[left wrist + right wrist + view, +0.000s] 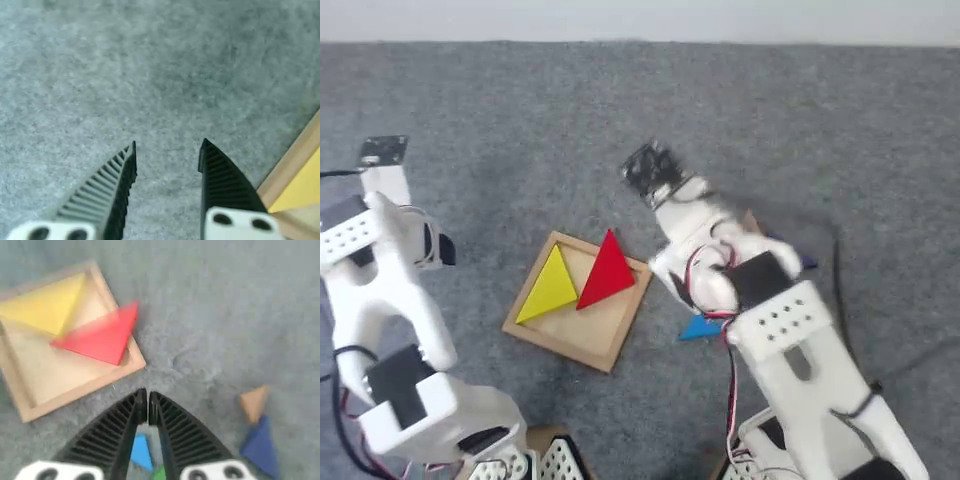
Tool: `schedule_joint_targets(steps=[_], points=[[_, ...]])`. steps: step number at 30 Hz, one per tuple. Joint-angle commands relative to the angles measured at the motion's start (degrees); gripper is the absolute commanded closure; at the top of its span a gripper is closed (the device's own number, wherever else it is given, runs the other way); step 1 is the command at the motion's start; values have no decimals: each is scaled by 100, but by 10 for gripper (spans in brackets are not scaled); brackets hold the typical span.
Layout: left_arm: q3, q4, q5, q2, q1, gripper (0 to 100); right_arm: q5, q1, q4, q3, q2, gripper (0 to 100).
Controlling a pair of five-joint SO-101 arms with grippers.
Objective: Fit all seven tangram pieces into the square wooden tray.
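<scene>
Beside the tray (592, 328) corner | with right jaws pressed together and empty, left jaws spread | nudge overhanging red triangle (607, 271) inward, flat, clear of yellow triangle (551, 286).

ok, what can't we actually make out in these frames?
1. High view: the right arm covers the loose pieces; just parts of the light blue, tan and dark blue pieces show.
2. Right wrist view: the green piece is behind the shut jaws and cut by the edge; shape unknown.
3. Left wrist view: the tray is cut by the edge.
4. Red triangle crosses the tray rim; flat or propped, cannot tell.
</scene>
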Motion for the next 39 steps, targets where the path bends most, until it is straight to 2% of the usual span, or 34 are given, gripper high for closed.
schedule_joint_targets(steps=[1,8,13,18,22,27,31,39], points=[[48,-62,0,-229,70,800,-53,-119,-716,308,207,988],[497,-580,0,-229,70,800,-862,-382,-866,-1415,2598,878],[585,-686,-26,-229,35,800,-879,-681,-866,-3007,4409,902],[593,-888,-35,-229,35,800,-897,-1112,-875,-4299,5455,903],[602,-914,-44,-220,26,800,-879,-1156,-857,-5055,6167,903],[602,-914,-44,-220,26,800,-879,-1130,-356,-5600,6642,907],[593,-914,-44,-220,26,800,-897,-840,-84,-5618,6554,908],[576,-914,-44,-220,26,800,-888,-532,-110,-4686,5789,955]])
